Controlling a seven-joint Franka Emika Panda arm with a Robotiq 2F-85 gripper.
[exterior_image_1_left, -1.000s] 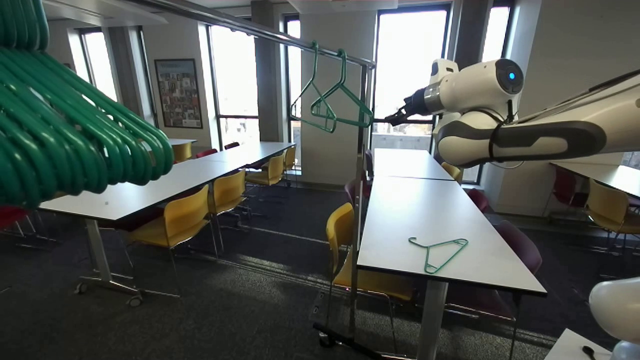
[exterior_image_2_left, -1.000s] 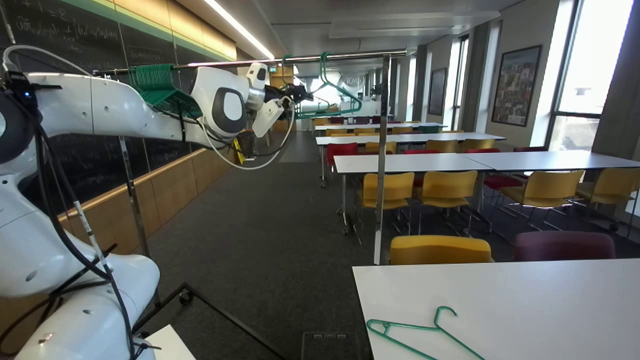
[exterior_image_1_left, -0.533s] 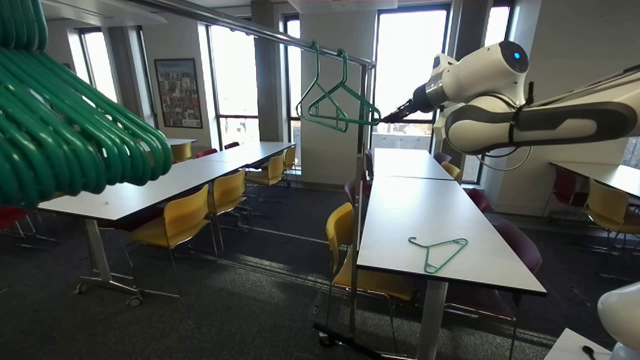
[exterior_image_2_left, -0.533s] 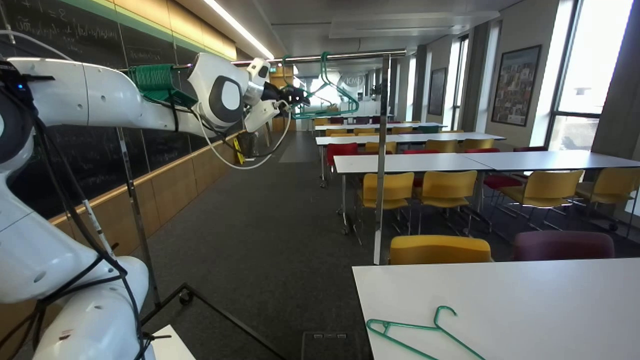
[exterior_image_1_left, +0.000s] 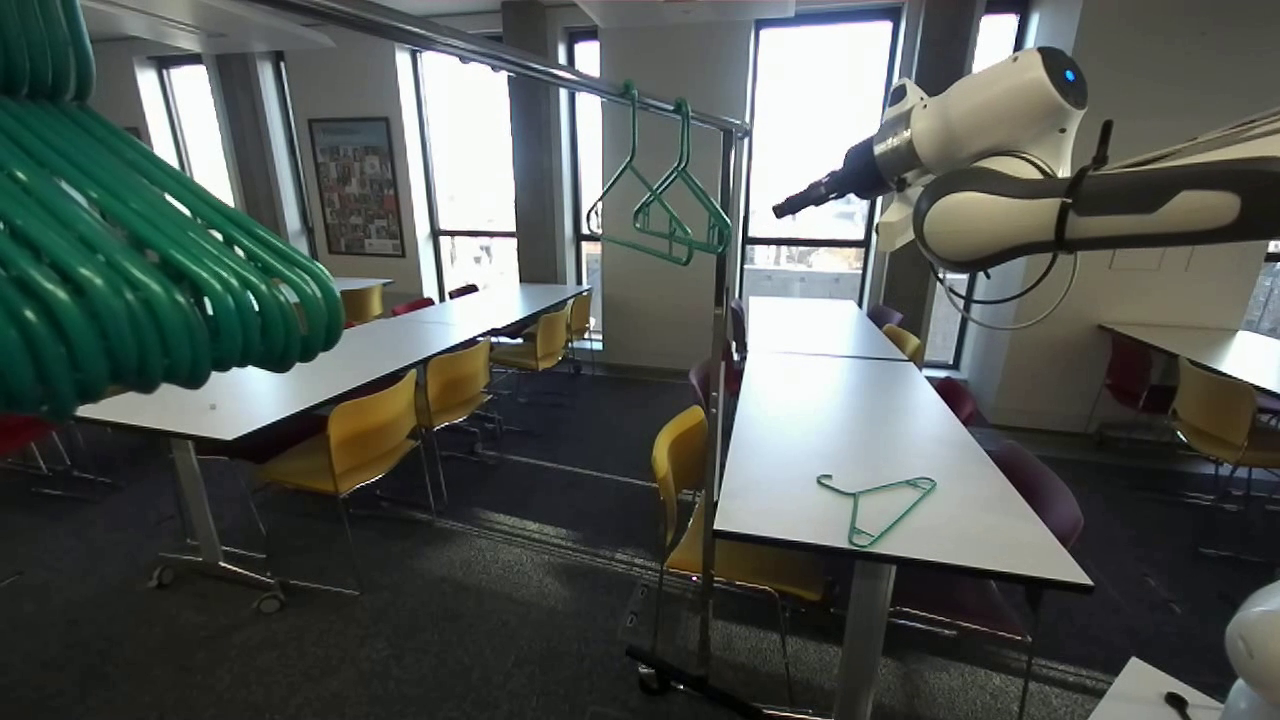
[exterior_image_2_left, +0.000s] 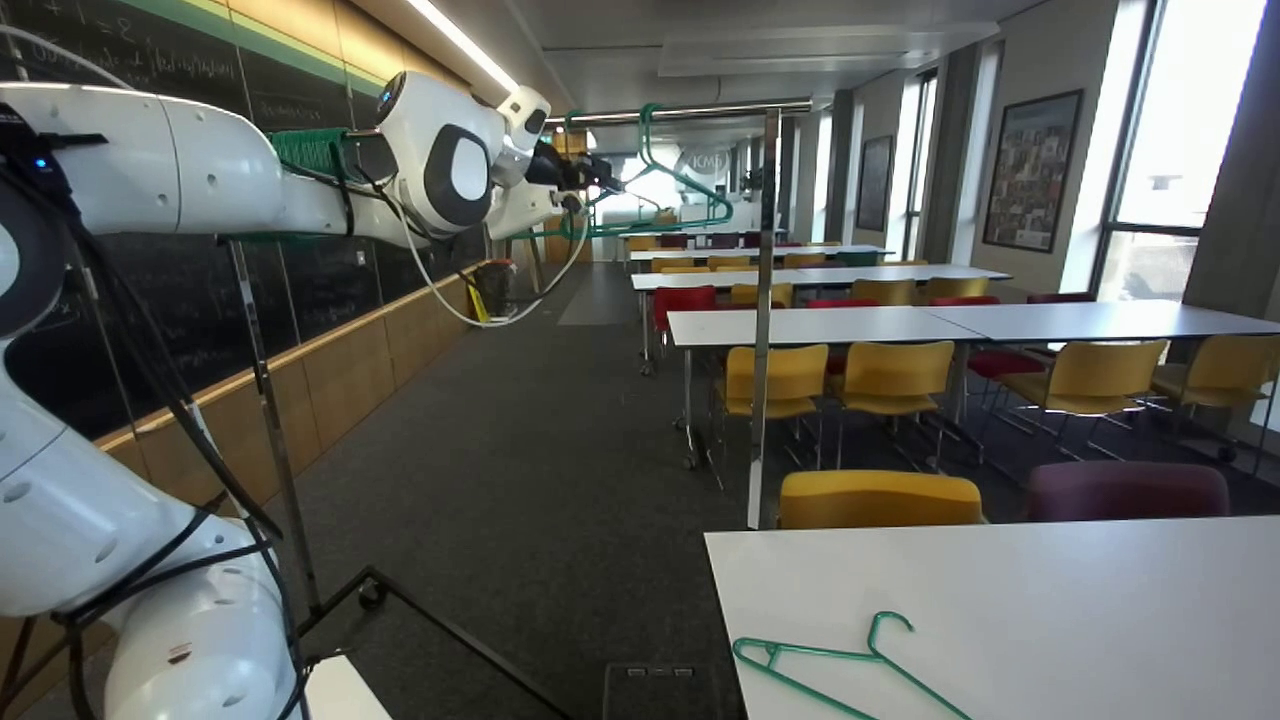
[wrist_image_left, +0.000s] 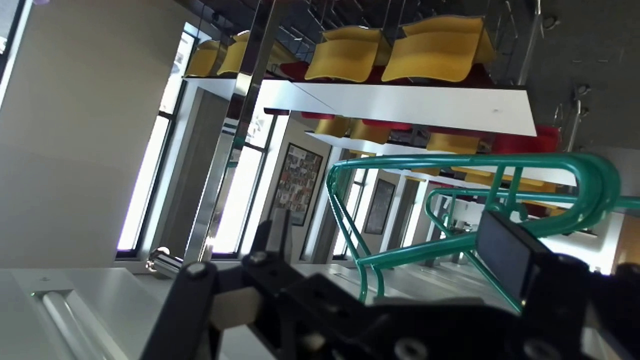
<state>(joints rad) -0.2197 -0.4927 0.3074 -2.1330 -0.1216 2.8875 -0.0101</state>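
Observation:
My gripper (exterior_image_1_left: 785, 208) points toward the end of a metal clothes rail (exterior_image_1_left: 520, 62); it also shows in an exterior view (exterior_image_2_left: 605, 176). In the wrist view its fingers (wrist_image_left: 387, 220) are wide apart with nothing clamped between them. Two green plastic hangers hang from the rail. The nearer hanger (exterior_image_1_left: 705, 198) is closest to the gripper; in the wrist view this hanger (wrist_image_left: 420, 252) shows beyond the fingers, partly behind the right finger. A gap separates gripper and hanger in an exterior view. The farther hanger (exterior_image_1_left: 640, 248) hangs beside it.
Several bunched green hangers (exterior_image_1_left: 150, 280) hang at the rail's far part. A green hanger (exterior_image_1_left: 895, 487) lies on a white table (exterior_image_1_left: 810, 420), also in an exterior view (exterior_image_2_left: 825, 653). The rack's upright (exterior_image_2_left: 764, 330) stands near the hangers. Yellow chairs (exterior_image_1_left: 690, 455) stand around tables.
The gripper was already close to the hangers a moment ago, and has since mostly turned in place. The hanging hangers have swung. The arm's wrist is higher and the forearm has shifted.

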